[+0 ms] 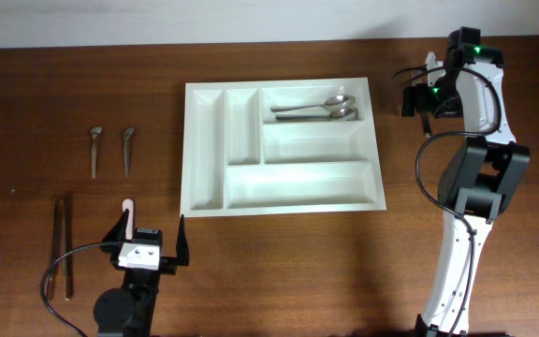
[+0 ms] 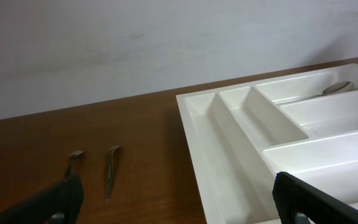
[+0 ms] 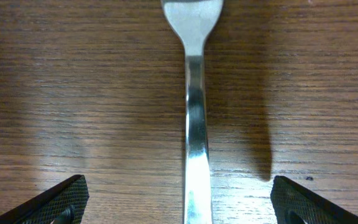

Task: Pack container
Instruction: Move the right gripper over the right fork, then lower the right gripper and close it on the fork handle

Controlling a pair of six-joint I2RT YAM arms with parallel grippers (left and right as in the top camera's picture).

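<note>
The dark wooden tabletop (image 1: pixel 54 84) runs back to a pale wall on the far side. The container (image 1: pixel 288 206) lies flat in the middle of it, its two narrow compartments on the left and its three long ones to their right. Two spoons (image 1: pixel 314 110) lie side by side in the farthest long compartment, bowls pointing right. I see nothing in the other compartments.

My left tool (image 1: pixel 153 234) hangs released near the front edge, just near-left of the container, with its fingers spread wide and nothing between them. From its wrist camera I look across the container's left rim toward the wall.

Well to the left of the container lie two short metal utensils (image 1: pixel 110 150), side by side and apart from each other. Nearer to me, a pair of long thin sticks (image 1: pixel 64 245) lies beside the left arm's cable.

My right tool (image 3: pixel 182 202) sits off the container's far right corner, over bare wood. It is released, with one fingertip on each side of a metal utensil (image 3: pixel 194 124) lying flat on the tabletop, and neither tip touches it. I cannot tell whether this is a fork or a spoon, since its head is cut off by the frame.
</note>
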